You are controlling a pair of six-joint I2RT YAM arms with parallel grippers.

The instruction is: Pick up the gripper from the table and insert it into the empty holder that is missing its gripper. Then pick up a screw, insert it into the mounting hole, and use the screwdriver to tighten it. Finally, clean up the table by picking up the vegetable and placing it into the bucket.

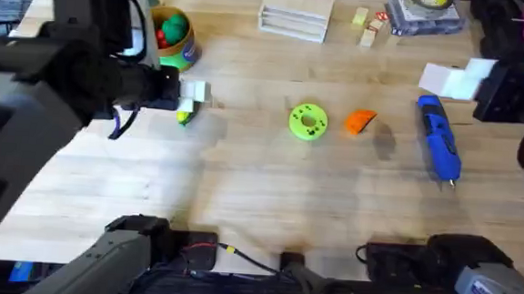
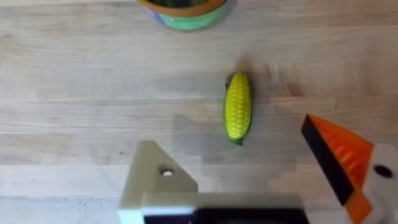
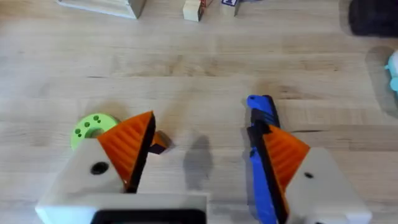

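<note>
Orange gripper [image 1: 361,121] lies loose on the table [image 1: 268,193], just at 3 o'clock of the green disc [image 1: 308,121], and nothing touches it. You find the blue screwdriver [image 1: 439,138] farther toward 3 o'clock, lying flat, its metal tip pointing at 6 o'clock.

Your right gripper [image 3: 202,162] hangs above the table with its fingers spread and empty, both orange pads [image 3: 130,142] fitted.

Your left gripper [image 2: 261,171] hovers near the bucket [image 1: 174,38], also spread and holding nothing. 1 of its white holders [image 2: 155,180] is bare, with a mounting hole showing; the other carries an orange pad. The vegetable [image 2: 237,107], a yellow corn cob, lies on the wood just beyond those fingers, between them and the bucket.
</note>
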